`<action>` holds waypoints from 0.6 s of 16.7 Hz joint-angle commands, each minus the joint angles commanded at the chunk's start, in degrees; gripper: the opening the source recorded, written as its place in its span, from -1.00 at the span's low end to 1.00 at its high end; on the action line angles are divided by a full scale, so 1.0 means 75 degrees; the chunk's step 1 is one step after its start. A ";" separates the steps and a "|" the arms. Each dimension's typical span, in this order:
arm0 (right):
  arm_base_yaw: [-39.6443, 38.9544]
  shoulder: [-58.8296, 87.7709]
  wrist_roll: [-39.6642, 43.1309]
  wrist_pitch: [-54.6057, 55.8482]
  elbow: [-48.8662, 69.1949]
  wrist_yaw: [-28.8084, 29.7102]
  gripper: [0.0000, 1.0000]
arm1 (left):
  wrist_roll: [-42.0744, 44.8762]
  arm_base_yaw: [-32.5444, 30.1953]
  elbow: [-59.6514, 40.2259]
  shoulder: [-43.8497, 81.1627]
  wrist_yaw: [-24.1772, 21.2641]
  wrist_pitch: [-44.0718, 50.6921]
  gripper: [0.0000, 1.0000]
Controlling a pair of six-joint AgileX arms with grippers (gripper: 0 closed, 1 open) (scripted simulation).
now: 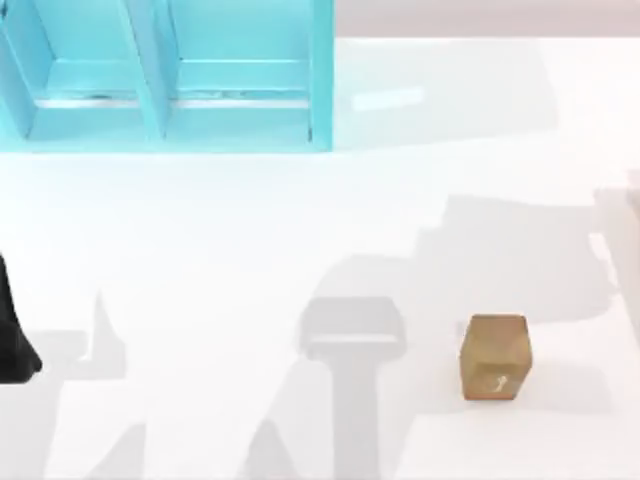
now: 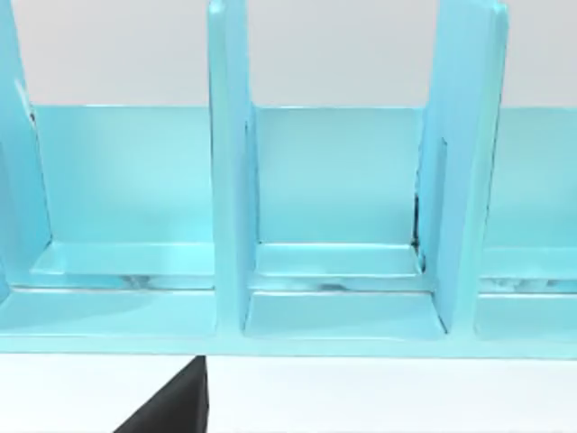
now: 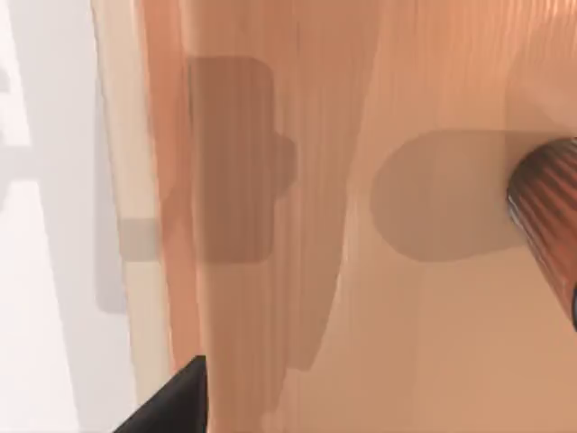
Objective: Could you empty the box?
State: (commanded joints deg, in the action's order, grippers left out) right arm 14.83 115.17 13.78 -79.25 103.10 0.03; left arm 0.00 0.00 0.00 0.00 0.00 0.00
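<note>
The box [image 3: 297, 225] is a pale wooden one, and the right wrist view looks straight down into it at its light orange floor and one wall. Inside it lies a brown ribbed round object [image 3: 548, 212], cut off by the picture's edge. One dark finger [image 3: 176, 401] of my right gripper hangs above the box's wall. A brown cube [image 1: 495, 357] rests on the white table [image 1: 250, 250] at the front right. My left arm [image 1: 12, 345] is a black shape at the table's left edge; its dark finger [image 2: 171, 408] faces the shelf.
A turquoise shelf unit [image 1: 170, 70] with upright dividers stands at the back left of the table; its compartments [image 2: 338, 189] hold nothing. Grey shadows of the arms fall across the table's front and right.
</note>
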 joint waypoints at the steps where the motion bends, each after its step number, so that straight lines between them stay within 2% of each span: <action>1: 0.0482 0.0097 0.0485 -0.0099 0.0229 -0.0001 1.00 | 0.0000 0.0000 0.0000 0.0000 0.0000 0.0000 1.00; 5: 0.1580 0.0303 0.1591 -0.0326 0.0779 -0.0008 1.00 | 0.0000 0.0000 0.0000 0.0000 0.0000 0.0000 1.00; 10: 0.1637 0.0281 0.1662 -0.0323 0.0798 -0.0002 1.00 | 0.0000 0.0000 0.0000 0.0000 0.0000 0.0000 1.00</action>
State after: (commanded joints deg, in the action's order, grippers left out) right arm 27.11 117.28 26.25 -81.68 109.09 0.01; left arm 0.00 0.00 0.00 0.00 0.00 0.00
